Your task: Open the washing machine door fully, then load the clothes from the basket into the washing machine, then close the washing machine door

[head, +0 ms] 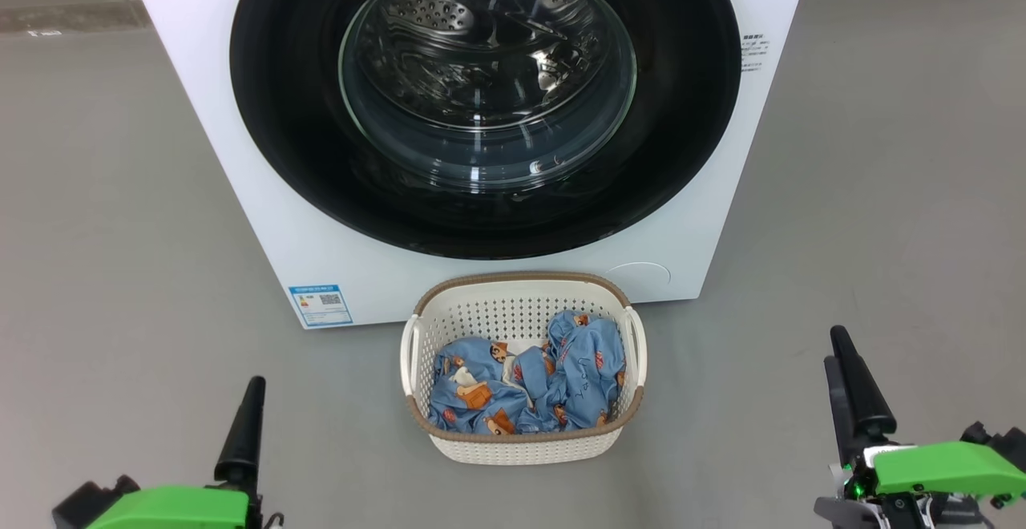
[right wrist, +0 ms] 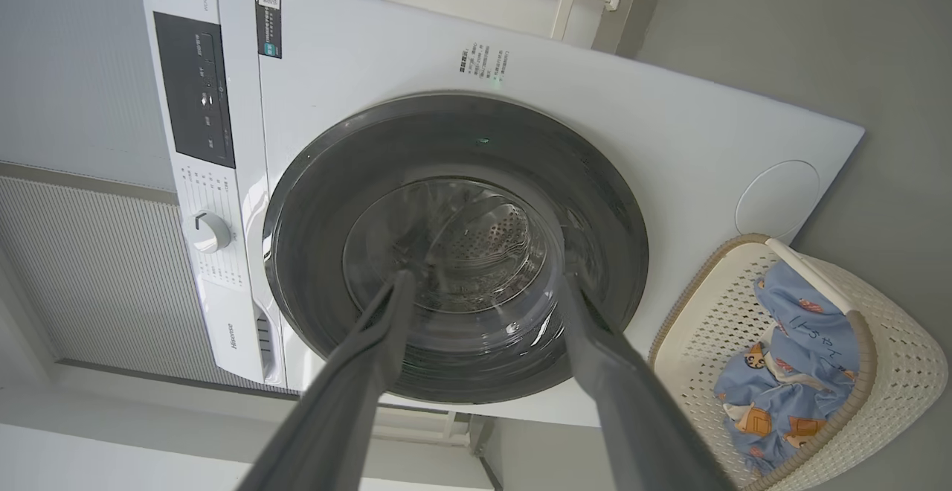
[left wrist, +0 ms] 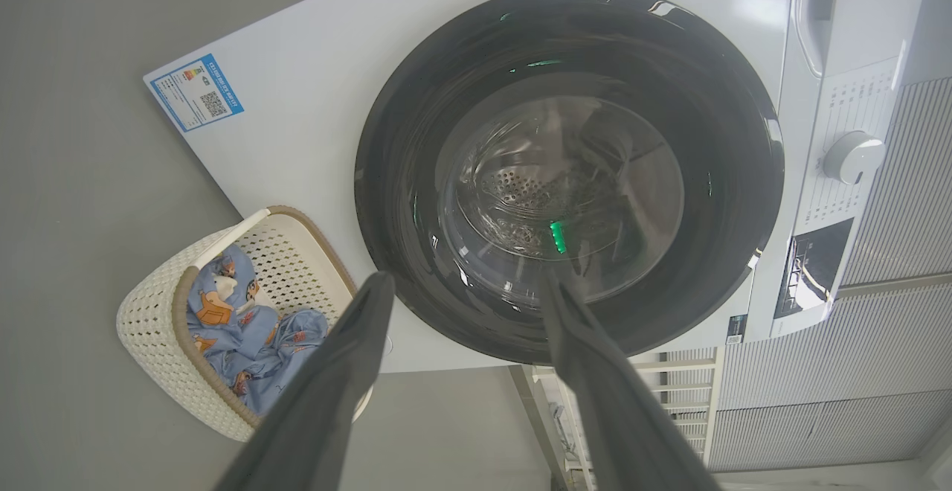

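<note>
Both arms hang low in front of the washing machine (head: 321, 272). The left gripper (left wrist: 467, 283) has its jaws spread wide, nothing between them. The right gripper (right wrist: 487, 279) is the same, jaws wide apart and bare. Neither pair touches anything.

The basket (head: 521, 449) sits on the grey floor (head: 120, 232) ahead of the jaws and between the two pairs, well apart from each. It is inward of the left jaws on their right, and inward of the right jaws on their left. The clothes (head: 561, 377) are bunched in its bottom: crumpled light-blue fabric with small orange-brown figures and a bit of cream showing in the middle. They lie below the brown rim, and the heap rises higher on the side nearer the right jaws.

Beyond the basket, farther from the jaws, the washing machine door (head: 486, 88) is shut, its wide black rim flat against the white front. The steel drum shows through the bulging glass. The far side of the basket stands just in front of the machine's lower edge, under the door.

A blue label (head: 321, 305) is stuck at the machine's bottom corner on the left jaws' side. From the right wrist view a round white knob (right wrist: 210, 232) shows on the control strip past the door, far from the jaws. Both pairs point towards the door.
</note>
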{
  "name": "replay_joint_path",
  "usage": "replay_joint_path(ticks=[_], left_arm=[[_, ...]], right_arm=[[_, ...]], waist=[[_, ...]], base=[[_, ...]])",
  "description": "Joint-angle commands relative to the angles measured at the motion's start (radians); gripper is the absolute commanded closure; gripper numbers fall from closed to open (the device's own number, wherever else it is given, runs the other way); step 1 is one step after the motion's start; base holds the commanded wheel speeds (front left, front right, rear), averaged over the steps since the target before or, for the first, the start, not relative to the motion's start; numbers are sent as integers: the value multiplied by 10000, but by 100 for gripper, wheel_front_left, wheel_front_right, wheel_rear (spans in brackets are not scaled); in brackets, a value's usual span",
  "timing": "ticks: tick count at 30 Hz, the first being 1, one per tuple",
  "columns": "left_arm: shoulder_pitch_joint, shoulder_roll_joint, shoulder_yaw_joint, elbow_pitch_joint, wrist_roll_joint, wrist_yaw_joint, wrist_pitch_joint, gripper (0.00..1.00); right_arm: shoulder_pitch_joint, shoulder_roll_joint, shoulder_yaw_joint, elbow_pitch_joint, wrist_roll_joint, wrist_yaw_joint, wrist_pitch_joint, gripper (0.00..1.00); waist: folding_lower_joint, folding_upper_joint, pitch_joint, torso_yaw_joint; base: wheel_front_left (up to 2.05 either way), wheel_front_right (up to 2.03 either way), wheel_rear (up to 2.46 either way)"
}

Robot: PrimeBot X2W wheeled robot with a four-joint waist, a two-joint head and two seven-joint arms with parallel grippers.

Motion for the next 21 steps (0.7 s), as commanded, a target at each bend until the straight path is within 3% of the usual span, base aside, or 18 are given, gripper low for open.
replay_joint_path(ticks=[1, 13, 21], left_arm=[[-561, 193, 109, -331, 169, -42, -86, 0], [-692, 190, -111, -493, 1639, -54, -446, 0], [-753, 221, -179, -472, 3169, -61, -688, 0]], right_arm=[[-503, -155, 169, -341, -203, 6, -96, 0], [-711, -422, 738, -520, -2124, 7, -447, 0], [-873, -606, 1157, -491, -3726, 8, -682, 0]], waist=[[-1, 0, 0, 0], [-1, 0, -10, -6], [-1, 0, -13, -3]], base=[[0, 0, 0], [0, 0, 0], [0, 0, 0]])
